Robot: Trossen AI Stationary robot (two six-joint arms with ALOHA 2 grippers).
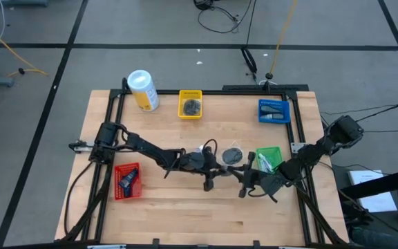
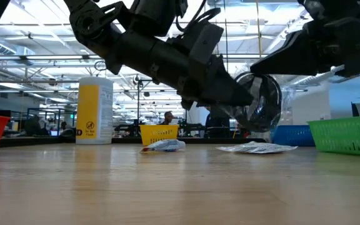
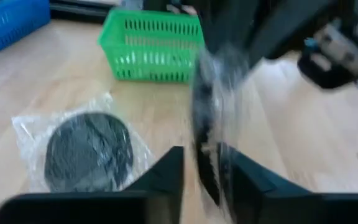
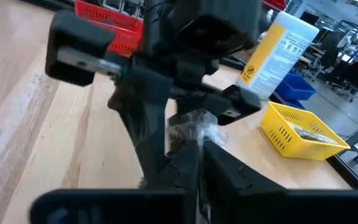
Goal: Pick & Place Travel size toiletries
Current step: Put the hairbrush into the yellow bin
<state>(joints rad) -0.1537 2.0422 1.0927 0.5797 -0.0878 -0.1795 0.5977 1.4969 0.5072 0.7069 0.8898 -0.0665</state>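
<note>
From overhead, the left end effector (image 1: 210,174) and right end effector (image 1: 244,181) meet mid-worktop. Level view: a wrapped dark disc (image 2: 258,103) hangs edge-on, faces upright. Left wrist view: left fingers (image 3: 166,177) clamp that disc (image 3: 207,143); another disc (image 3: 89,149) lies flat at nine o'clock. The right's fingers are nearly shut.

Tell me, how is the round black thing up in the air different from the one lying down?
The lifted disc stands on its edge, gripped between the jaws of the left gripper. The resting disc lies flat.
The lifted disc hangs above the table. The resting disc sits on the wood with nothing holding it.
Both are dark, round and wrapped in clear plastic.
</note>
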